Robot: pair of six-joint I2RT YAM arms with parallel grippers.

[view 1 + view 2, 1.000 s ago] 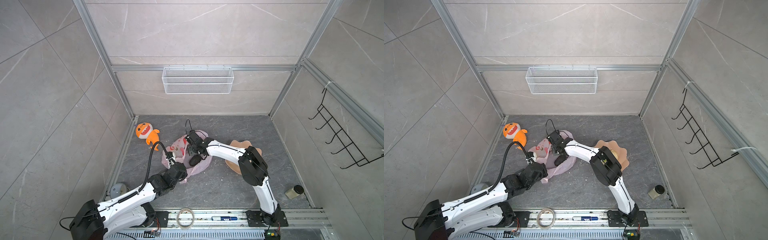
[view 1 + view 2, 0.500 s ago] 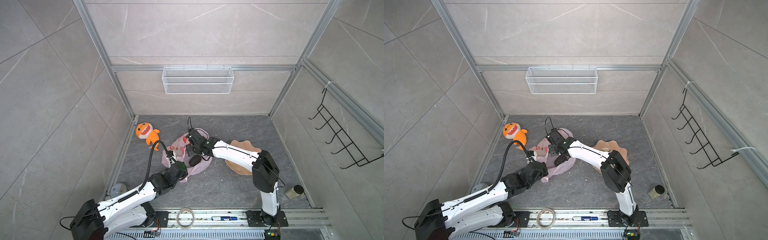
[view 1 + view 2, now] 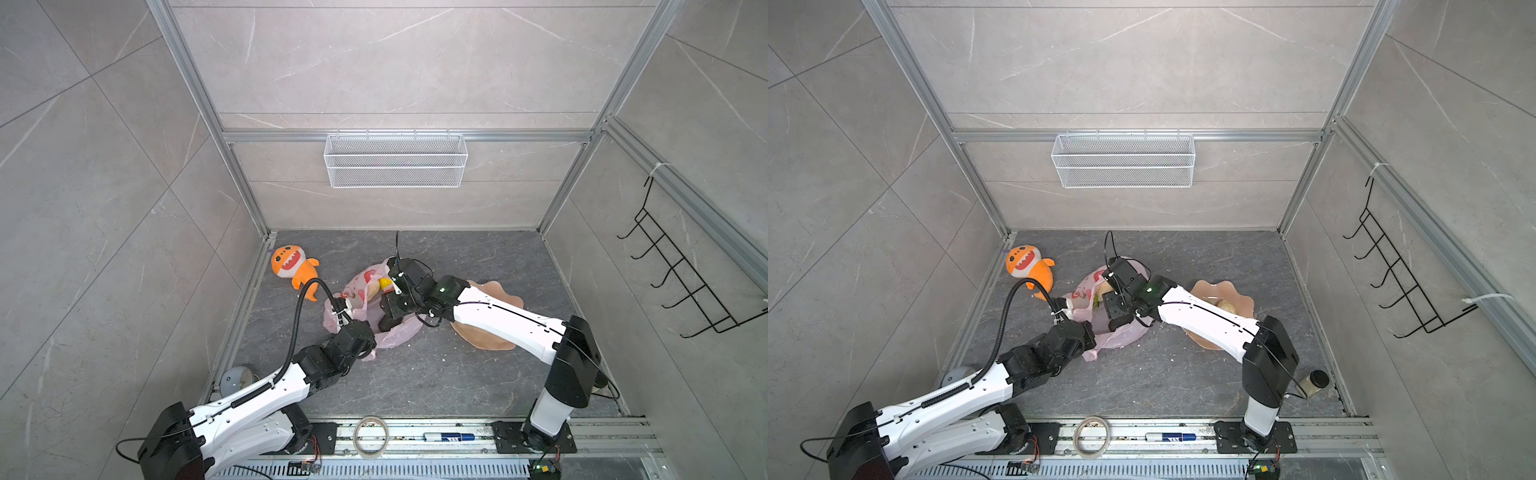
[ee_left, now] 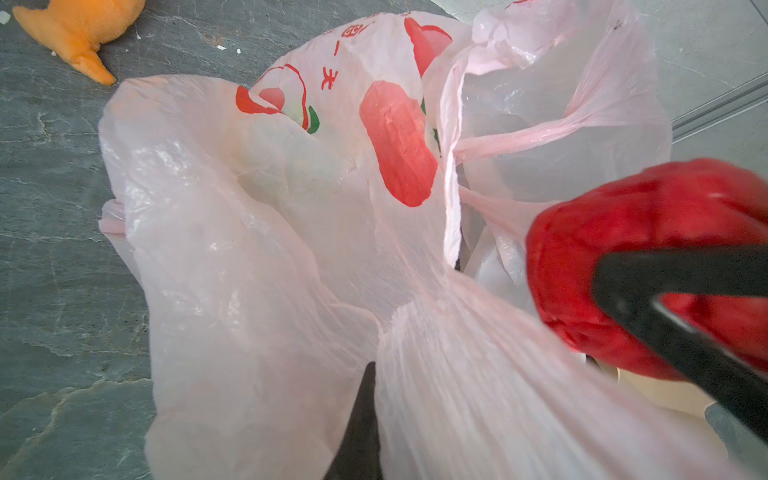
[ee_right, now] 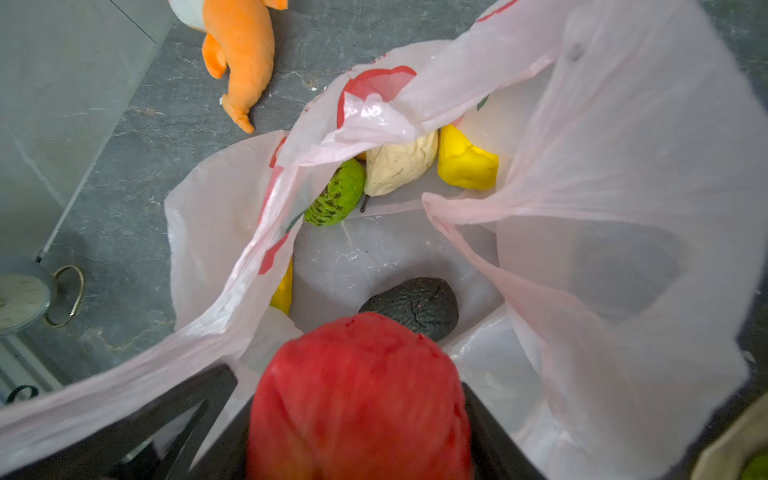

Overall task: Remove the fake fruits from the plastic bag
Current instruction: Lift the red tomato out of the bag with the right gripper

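Note:
The pink plastic bag (image 3: 397, 337) lies crumpled mid-floor in both top views, mouth open. My left gripper (image 4: 372, 415) is shut on a gathered fold of the bag (image 4: 249, 249) at its near edge. My right gripper (image 5: 357, 419) is shut on a red apple (image 5: 357, 395), held just above the bag's mouth; the apple (image 4: 644, 220) also shows in the left wrist view. Inside the bag (image 5: 623, 187) lie a dark avocado (image 5: 415, 305), a green bumpy fruit (image 5: 334, 193), a cream lumpy piece (image 5: 399, 164) and a yellow fruit (image 5: 465, 164).
An orange plush shark (image 3: 291, 266) lies left of the bag. A peach scalloped bowl (image 3: 1246, 307) sits to the right under my right arm, holding a cream piece (image 3: 1227, 306). Elsewhere are a grey dial (image 3: 235, 378), a tape roll (image 3: 371, 436), a marker (image 3: 449, 437) and a small jar (image 3: 1316, 382).
The right arm's elbow has swung out to the right while its gripper stays at the bag's mouth with the apple. The left arm has not moved.

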